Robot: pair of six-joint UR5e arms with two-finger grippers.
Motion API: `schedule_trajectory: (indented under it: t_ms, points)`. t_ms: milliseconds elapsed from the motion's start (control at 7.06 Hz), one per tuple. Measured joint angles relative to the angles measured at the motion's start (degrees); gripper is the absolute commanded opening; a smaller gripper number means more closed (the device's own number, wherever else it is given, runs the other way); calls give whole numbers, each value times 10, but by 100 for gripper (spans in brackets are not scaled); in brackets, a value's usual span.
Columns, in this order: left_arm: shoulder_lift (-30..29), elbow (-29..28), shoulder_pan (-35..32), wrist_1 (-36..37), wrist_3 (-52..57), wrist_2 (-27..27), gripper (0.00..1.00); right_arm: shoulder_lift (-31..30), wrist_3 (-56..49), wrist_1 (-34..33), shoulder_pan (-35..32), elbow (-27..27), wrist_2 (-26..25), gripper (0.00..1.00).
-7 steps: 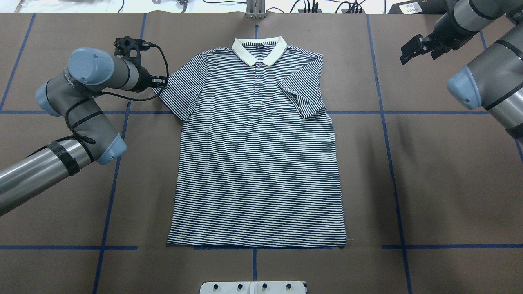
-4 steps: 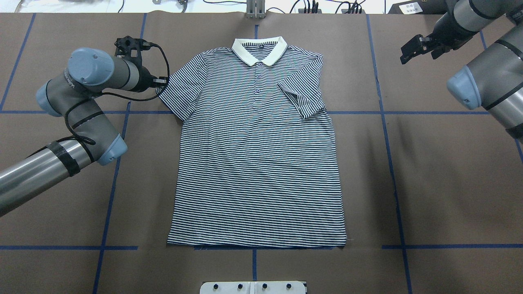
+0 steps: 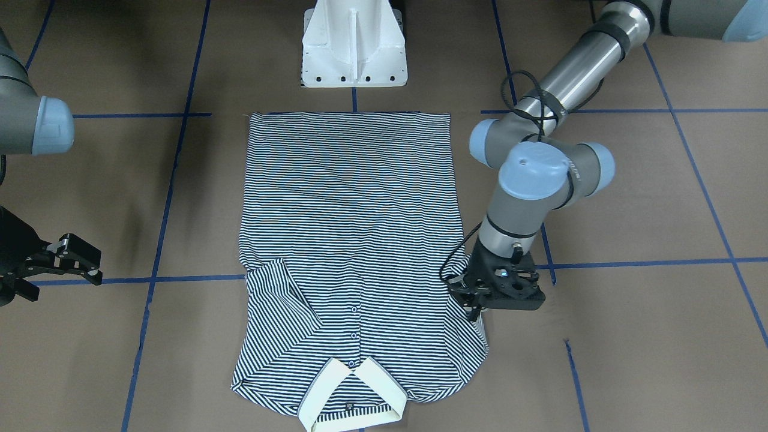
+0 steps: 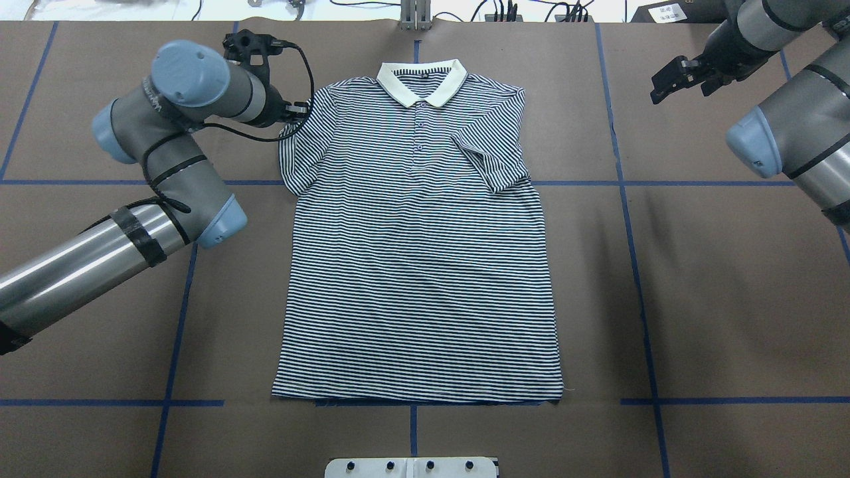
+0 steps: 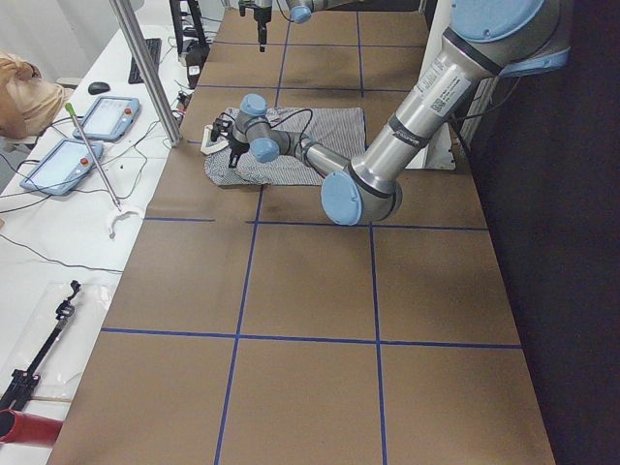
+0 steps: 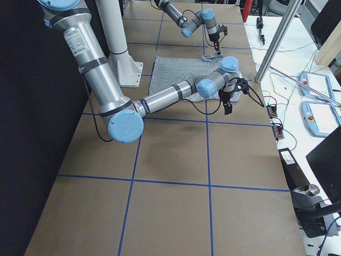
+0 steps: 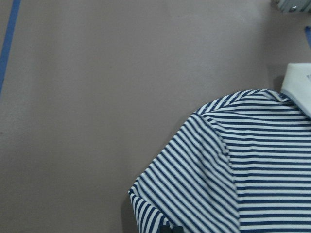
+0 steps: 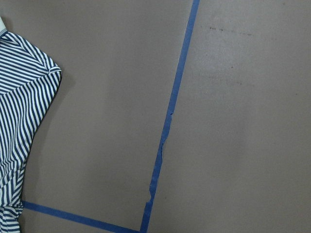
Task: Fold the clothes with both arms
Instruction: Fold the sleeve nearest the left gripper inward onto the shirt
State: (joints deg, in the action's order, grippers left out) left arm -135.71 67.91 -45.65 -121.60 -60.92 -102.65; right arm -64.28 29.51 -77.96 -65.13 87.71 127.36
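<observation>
One sleeve (image 4: 490,154) is done, folded in across the chest of the polo shirt (image 4: 418,279), which lies flat and front up at mid-table. My left gripper (image 4: 297,113) seems clamped on the other sleeve (image 4: 300,156) at its hem. My right gripper (image 4: 666,83) hangs well clear, fingers apart. The body folds are left. The table (image 4: 717,299) is brown paper with blue tape lines (image 4: 624,219). A white bench (image 5: 39,232) with tablets (image 5: 107,116) runs alongside.

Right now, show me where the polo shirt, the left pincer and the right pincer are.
polo shirt (image 4: 418,265): overhead view, middle of the striped body.
left pincer (image 3: 475,303): front-facing view, fingertips at the sleeve edge.
right pincer (image 4: 679,84): overhead view, between its spread fingers.
</observation>
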Motion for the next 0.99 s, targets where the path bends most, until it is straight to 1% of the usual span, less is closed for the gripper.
schedule_trajectory:
  t_ms: [283,425,567,850,992]
  points:
    - [-61,-45,32,24,-59,26,0,0,1,0,1,-1,-1,100]
    - [-77,-64,45,25,-76,42,27,0,1,0,1,-1,-1,100]
    - [-83,-75,53,25,-86,57,99,0,2,0,1,-1,-1,100]
    - [-84,-76,60,23,-76,67,100,0,2,0,1,0,-1,100]
    - [-82,-61,60,23,-54,66,100,0,4,1,1,2,-1,100]
